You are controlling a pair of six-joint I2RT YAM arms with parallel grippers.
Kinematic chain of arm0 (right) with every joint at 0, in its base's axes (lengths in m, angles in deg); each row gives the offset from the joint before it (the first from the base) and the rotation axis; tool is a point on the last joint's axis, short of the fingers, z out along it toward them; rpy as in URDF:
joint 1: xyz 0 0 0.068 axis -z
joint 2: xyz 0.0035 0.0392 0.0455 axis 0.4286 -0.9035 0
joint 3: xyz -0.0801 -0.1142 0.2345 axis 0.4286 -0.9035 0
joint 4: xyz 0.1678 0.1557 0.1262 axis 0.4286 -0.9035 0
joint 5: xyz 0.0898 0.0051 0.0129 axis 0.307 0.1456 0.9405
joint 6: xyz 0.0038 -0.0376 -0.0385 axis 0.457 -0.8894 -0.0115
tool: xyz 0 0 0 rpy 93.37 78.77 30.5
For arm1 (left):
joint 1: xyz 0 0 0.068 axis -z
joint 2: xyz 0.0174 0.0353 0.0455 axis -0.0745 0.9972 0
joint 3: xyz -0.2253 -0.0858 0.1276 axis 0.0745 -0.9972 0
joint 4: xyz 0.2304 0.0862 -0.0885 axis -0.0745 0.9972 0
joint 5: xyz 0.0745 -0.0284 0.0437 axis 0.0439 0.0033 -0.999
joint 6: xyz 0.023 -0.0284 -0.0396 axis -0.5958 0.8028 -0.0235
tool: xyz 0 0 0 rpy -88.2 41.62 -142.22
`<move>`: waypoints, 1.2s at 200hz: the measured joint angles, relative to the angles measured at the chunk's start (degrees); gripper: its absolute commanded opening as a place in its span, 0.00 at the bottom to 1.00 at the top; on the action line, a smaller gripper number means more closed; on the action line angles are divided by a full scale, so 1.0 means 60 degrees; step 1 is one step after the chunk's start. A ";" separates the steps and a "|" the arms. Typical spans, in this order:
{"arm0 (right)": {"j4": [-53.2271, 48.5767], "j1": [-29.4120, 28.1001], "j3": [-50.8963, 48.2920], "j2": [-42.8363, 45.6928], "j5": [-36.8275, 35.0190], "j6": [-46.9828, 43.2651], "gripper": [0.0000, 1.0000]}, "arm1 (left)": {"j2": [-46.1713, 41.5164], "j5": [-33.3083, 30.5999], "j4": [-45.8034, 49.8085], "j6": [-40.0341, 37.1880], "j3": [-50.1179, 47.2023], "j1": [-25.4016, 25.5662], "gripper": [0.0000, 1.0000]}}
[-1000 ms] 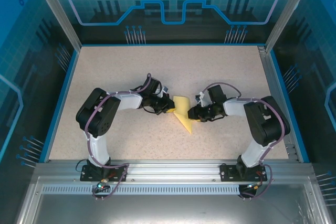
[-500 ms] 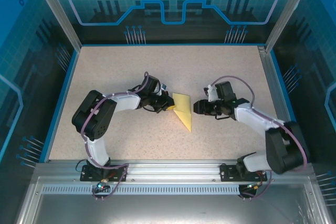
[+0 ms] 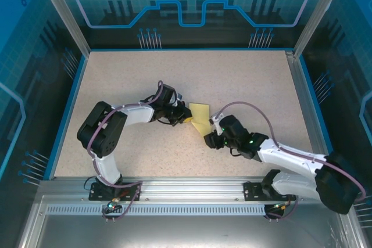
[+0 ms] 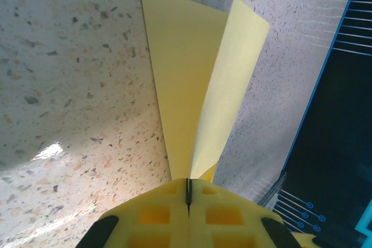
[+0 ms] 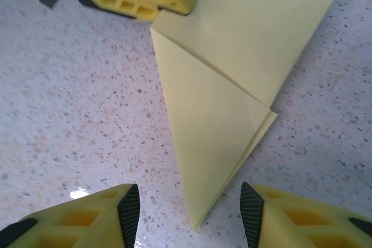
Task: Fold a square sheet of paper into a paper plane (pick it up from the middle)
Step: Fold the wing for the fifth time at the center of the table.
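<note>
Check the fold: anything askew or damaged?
Slightly askew: layers of the yellow paper don't line up at the tip, where a lower edge peeks out, and one flap lifts near the left gripper pinching it. No tears visible.

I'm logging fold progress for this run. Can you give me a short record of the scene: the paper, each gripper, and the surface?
paper: yellow paper, folded into a pointed wedge, one flap raised
surface: speckled table, paper resting on it
left: left gripper shut on the yellow paper at its narrow end
right: right gripper open, fingers either side of the pointed tip, no contact visible
fold status: plane unfinished
</note>
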 measured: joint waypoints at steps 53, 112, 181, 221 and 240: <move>-0.0233 -0.2255 0.1927 -0.3253 -0.3289 -0.0565 0.44 | 0.0000 -0.0058 0.0004 0.0066 -0.0004 0.0000 0.00; -0.1239 -0.2874 0.2874 -0.4619 -0.5741 -0.0310 0.40 | 0.0000 -0.0058 0.0000 0.0062 -0.0004 0.0000 0.00; -0.1384 -0.2896 0.2903 -0.5238 -0.6033 0.0076 0.34 | 0.0000 -0.0055 0.0007 0.0062 -0.0004 0.0000 0.01; -0.1373 -0.2918 0.2925 -0.5297 -0.6098 0.0171 0.23 | 0.0000 -0.0058 0.0015 0.0062 -0.0004 0.0000 0.01; -0.1366 -0.2918 0.2925 -0.5297 -0.6171 0.0193 0.17 | 0.0000 -0.0055 0.0015 0.0062 -0.0004 0.0000 0.01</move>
